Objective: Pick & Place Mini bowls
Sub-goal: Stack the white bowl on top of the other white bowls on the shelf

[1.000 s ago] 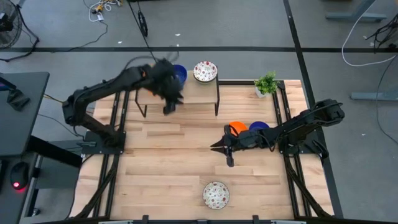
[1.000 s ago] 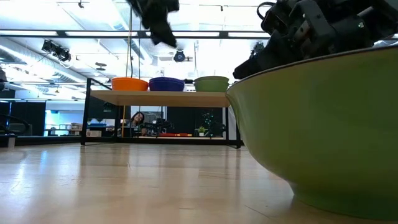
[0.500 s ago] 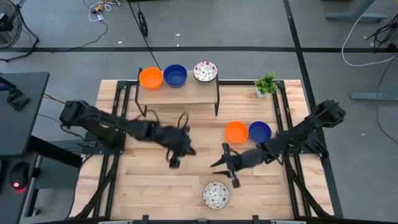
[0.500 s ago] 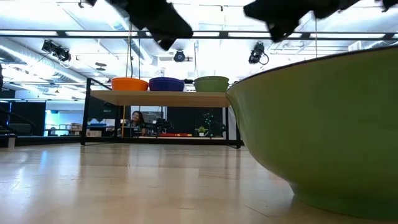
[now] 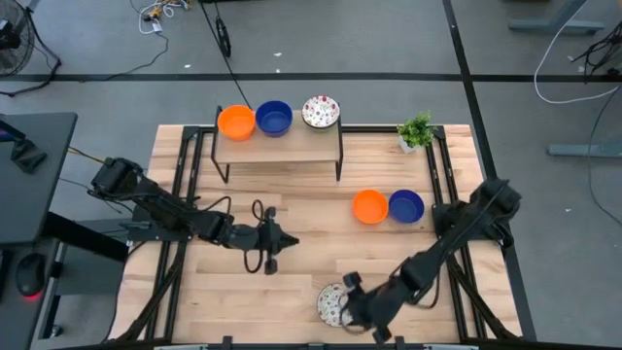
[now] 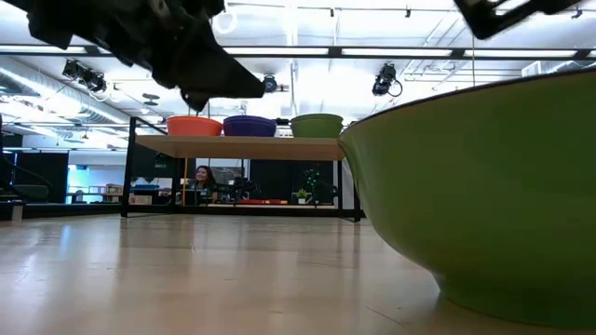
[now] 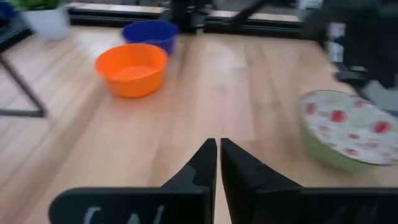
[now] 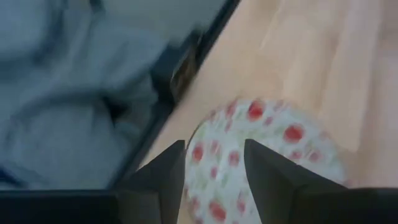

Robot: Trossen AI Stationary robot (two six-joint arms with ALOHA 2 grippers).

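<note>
While the wooden table (image 5: 311, 209) fills the high view, a small raised shelf (image 5: 292, 148) stands at its far edge with three mini bowls in a row: an orange bowl (image 5: 235, 122), a dark blue bowl (image 5: 274, 118) and a speckled white bowl (image 5: 320, 111). Over by the far right corner sits a small green potted plant (image 5: 416, 130).

Down on the table itself, right of centre, a second orange bowl (image 5: 369, 206) and a second blue bowl (image 5: 405, 205) sit just beside each other. At the near edge lies another speckled bowl (image 5: 333, 303), and it looms huge and green-sided in the low view.

The right arm reaches along the table's right side toward that near edge, and the right gripper (image 5: 364, 309) hangs right over the speckled bowl's rim; in the right wrist view its fingers (image 8: 165, 167) stand apart with the bowl's rim showing between them, gripping nothing.

The left gripper (image 5: 271, 243) is out low over the middle-left of the table, well apart from every bowl. Its fingers (image 7: 202, 165) are pressed nearly together, holding nothing.
</note>
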